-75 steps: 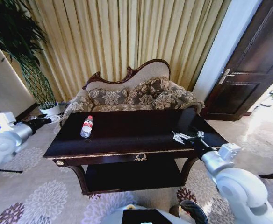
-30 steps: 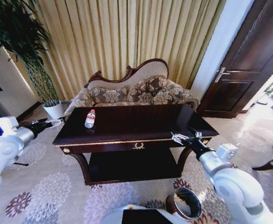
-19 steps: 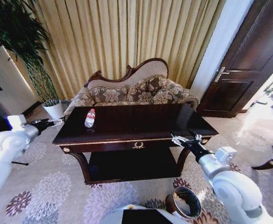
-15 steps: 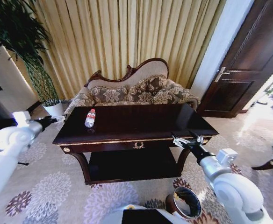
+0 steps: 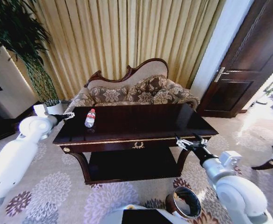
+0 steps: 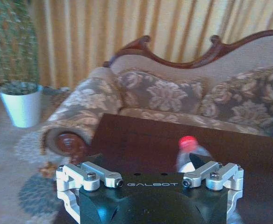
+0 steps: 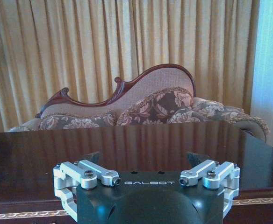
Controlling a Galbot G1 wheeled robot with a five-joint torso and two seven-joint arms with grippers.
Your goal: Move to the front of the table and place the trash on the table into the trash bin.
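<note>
Head view takes in one dark glossy table [image 5: 141,122] on a flowered carpet [image 5: 47,196], in front of a patterned sofa [image 5: 136,91] and gold curtains. One round trash bin [image 5: 185,204] stands on the floor near the table's front right leg. One clear red-capped bottle [image 5: 89,118] lies near the table's left end, the left gripper [image 5: 69,115] just beside it with fingers apart; the right gripper [image 5: 191,141], also spread, hangs at the front right corner.
</note>
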